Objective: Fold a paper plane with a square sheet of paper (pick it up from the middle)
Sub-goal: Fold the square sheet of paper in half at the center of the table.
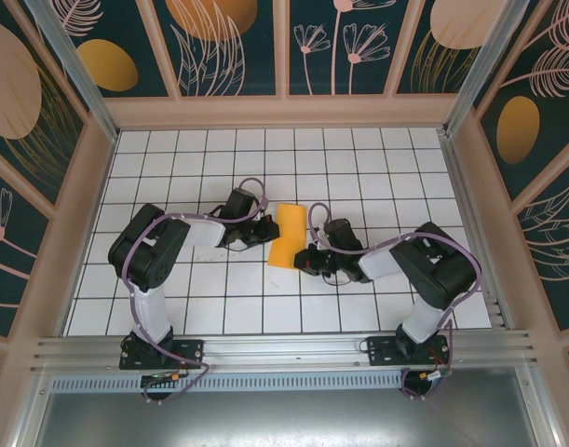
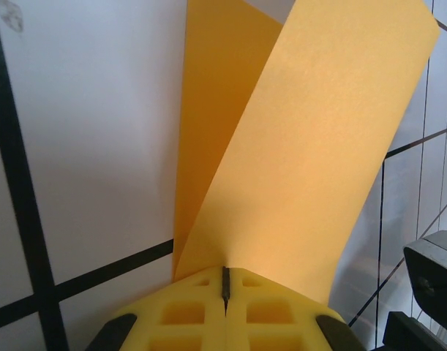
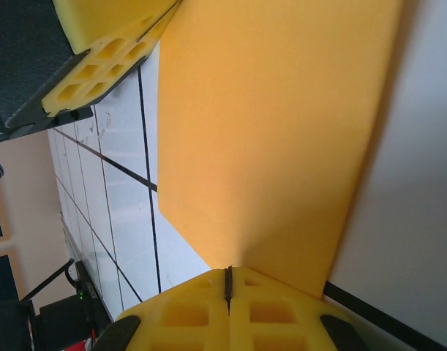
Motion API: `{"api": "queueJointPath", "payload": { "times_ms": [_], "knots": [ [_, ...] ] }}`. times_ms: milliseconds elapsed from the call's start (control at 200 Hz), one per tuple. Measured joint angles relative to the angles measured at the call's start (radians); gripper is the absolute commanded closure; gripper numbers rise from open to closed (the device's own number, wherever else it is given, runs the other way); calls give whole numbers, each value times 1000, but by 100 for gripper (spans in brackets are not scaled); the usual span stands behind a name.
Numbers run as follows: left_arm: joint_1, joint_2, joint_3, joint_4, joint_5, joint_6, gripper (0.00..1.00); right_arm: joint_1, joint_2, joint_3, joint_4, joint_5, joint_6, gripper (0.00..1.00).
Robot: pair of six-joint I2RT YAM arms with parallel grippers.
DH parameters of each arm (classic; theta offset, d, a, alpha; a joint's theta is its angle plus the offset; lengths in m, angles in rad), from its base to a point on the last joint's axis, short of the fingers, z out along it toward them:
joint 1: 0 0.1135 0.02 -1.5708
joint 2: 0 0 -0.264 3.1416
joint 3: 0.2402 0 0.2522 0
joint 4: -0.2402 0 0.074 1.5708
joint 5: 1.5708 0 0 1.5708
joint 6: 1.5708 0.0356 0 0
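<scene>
**Step in hand (as I judge it): closing the sheet in half along its centre line.** Nearest the near edge of the bench (image 1: 219, 307), my right hand (image 1: 307, 260) is pressed shut on the right long side of the square sheet of paper (image 1: 287, 235). A little farther in, my left hand (image 1: 264, 229) is pressed shut on its left long side. The sheet sits about mid-bench as a narrow strip, well apart from every edge.

To do this well, I should hold both pinches even and move the two hands as one, since paper this thin is likely to buckle or tear if either hand leads. The loose leaf should come down until its corners meet those beneath. Only then should the crease be pressed.

**Differences between views.** From above, the sheet reads as one flat strip. The left wrist view, looking out past my closed left hand (image 2: 225, 284), shows the sheet (image 2: 311, 146) as two leaves splayed apart, the upper one lifted and angled away from the lower. The dark body of my right hand (image 2: 428, 292) stands beside them. The right wrist view, past my closed right hand (image 3: 227, 284), shows one broad smooth face of the sheet (image 3: 282, 131). At its far edge are the yellow pads (image 3: 106, 66) of my left hand.
</scene>
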Motion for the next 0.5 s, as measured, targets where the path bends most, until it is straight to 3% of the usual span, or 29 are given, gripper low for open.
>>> {"api": "queueJointPath", "payload": {
  "times_ms": [500],
  "knots": [
    [0, 0, 0, 0, 0, 3, 100, 9, -22, 2, -56, 10, -11, 96]
  ]
}}
